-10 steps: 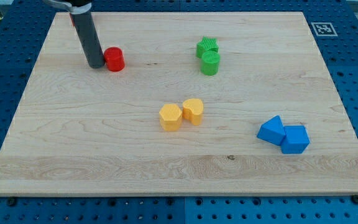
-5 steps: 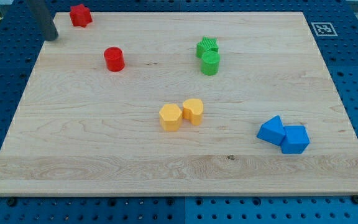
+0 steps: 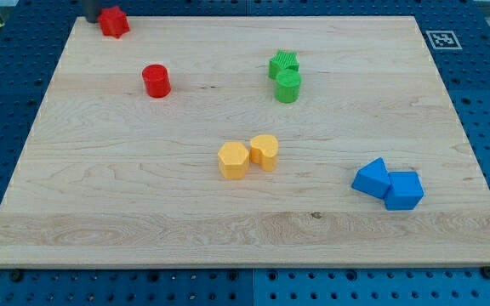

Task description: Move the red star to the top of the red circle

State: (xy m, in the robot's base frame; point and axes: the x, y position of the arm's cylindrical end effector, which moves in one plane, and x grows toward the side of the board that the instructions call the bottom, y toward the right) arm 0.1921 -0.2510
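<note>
Red plastic star block [image 3: 113,21] sits at the wooden board's [image 3: 143,212] top-left corner. My tip [image 3: 91,19], a dark rod with no jaws and holding nothing, stands touching or just beside the star on its left side, mostly cropped. Red cylinder block [image 3: 156,81] lies below and right of the star, well apart. A rightward push looks needed. No containers present.

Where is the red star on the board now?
The red star sits at the board's top-left corner, up and left of the red circle, with my tip just at its left.
</note>
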